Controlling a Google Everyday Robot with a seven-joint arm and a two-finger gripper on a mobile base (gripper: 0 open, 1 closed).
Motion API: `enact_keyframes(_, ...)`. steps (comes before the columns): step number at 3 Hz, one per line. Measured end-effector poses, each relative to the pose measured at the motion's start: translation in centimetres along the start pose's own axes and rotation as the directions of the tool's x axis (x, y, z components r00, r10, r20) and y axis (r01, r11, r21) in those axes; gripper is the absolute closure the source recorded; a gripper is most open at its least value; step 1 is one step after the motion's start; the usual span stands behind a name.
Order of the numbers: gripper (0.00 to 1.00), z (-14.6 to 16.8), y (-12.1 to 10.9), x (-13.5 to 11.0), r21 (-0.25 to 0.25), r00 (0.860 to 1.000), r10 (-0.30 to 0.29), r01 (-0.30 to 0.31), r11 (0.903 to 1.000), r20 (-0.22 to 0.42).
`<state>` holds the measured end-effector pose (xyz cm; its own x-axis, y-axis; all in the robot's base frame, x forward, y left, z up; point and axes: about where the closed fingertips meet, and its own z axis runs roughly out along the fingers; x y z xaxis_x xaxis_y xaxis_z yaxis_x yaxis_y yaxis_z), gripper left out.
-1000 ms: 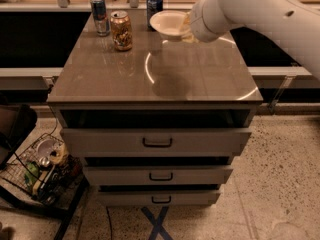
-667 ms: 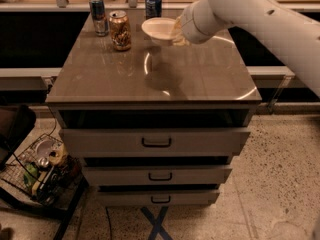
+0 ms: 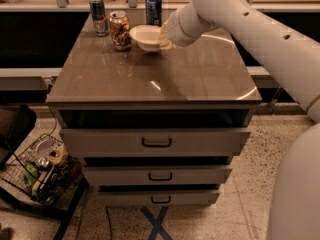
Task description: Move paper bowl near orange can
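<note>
The off-white paper bowl [image 3: 145, 37] is at the back of the brown cabinet top [image 3: 160, 71], just right of the orange can [image 3: 120, 30], which stands upright with a speckled gold-orange body. My gripper [image 3: 164, 36] is at the bowl's right rim, on the end of the white arm that comes in from the upper right. It holds the rim, with the bowl at or just above the surface.
A slim silver-blue can [image 3: 98, 15] stands left of the orange can, and a dark blue can [image 3: 153, 9] stands behind the bowl. Below are three drawers [image 3: 156, 142]. A wire basket of clutter [image 3: 42, 171] sits on the floor at left.
The arm has carried the bowl leftward across the back of the cabinet top, from right of centre to right beside the orange can.
</note>
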<state>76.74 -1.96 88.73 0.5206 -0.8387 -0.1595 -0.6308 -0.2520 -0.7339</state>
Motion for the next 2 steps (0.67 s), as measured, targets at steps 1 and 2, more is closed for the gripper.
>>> enact_keyframes(1, 0.87, 0.42, 0.09, -0.14, -0.005, 1.000, -0.001, 0.001, 1.0000, 0.005)
enact_keyframes(2, 0.63, 0.69, 0.21, -0.27, -0.008, 1.000, -0.002, 0.002, 1.0000, 0.008)
